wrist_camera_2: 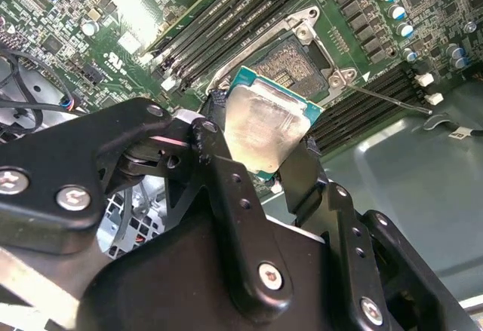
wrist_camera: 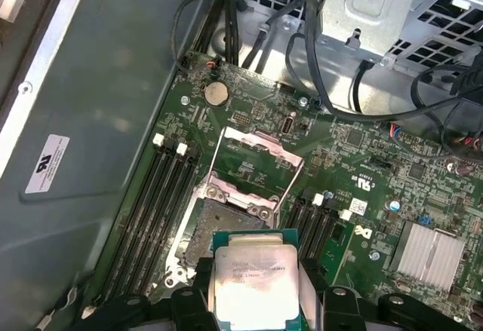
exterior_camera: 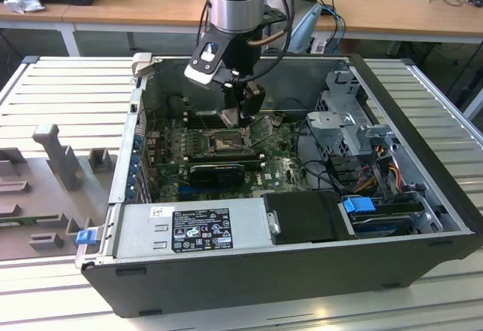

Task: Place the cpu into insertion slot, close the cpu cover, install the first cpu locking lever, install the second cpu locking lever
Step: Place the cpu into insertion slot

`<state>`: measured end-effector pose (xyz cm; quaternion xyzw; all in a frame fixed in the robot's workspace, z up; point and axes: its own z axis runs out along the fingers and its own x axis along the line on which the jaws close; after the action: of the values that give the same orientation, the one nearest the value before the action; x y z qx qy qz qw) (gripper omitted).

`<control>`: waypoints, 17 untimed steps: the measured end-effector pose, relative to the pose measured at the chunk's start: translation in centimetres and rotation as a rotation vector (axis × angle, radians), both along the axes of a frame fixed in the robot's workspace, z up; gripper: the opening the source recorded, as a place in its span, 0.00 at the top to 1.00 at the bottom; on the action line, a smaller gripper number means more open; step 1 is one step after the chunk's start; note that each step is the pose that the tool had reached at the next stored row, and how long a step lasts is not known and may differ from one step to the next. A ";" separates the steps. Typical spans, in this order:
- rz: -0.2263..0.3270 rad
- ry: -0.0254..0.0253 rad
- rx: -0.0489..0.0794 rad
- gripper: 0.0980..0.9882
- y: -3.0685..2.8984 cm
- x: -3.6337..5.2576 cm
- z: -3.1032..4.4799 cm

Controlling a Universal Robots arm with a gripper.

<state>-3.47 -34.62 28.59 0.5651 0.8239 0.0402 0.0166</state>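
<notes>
Your gripper (exterior_camera: 249,114) is clamped on the cpu (wrist_camera_2: 266,124). A finger (wrist_camera_2: 302,176) presses on each of two opposite edges, and the chip's pale face is turned up toward the wrist cameras.

The insertion slot (wrist_camera: 217,222) lies straight beneath the chip, near the middle of the green circuit board (wrist_camera: 355,188), between the two banks of long black memory slots (wrist_camera: 155,195). In the first wrist view the chip overlaps the slot's near rim, and the dark centre shows beyond it, on the side toward the cpu cover (wrist_camera: 260,141).

That cover stands swung up on the slot's far edge, so the opening is clear from above. A thin locking lever (wrist_camera_2: 385,93) is also clear of the slot and runs out beside it over the board.

The chip looks a little tilted, and its edges are turned at a clear angle to the slot's rim. I judge it to be hovering close above the slot, offset slightly away from the cover. Whether it touches the rim can't be told.
</notes>
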 end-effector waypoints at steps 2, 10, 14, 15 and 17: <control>-0.001 0.0000 0.000 0.52 0.00 0.00 -0.08; -0.085 0.0003 0.000 0.52 0.12 -0.04 -0.97; -0.103 0.0003 0.000 0.52 0.12 -0.10 -1.19; -0.103 0.0003 0.000 0.52 0.12 -0.10 -1.28; -0.104 0.0003 0.000 0.52 0.12 -0.11 -1.42</control>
<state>-3.58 -34.50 27.17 0.6070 0.7935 0.0392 0.0185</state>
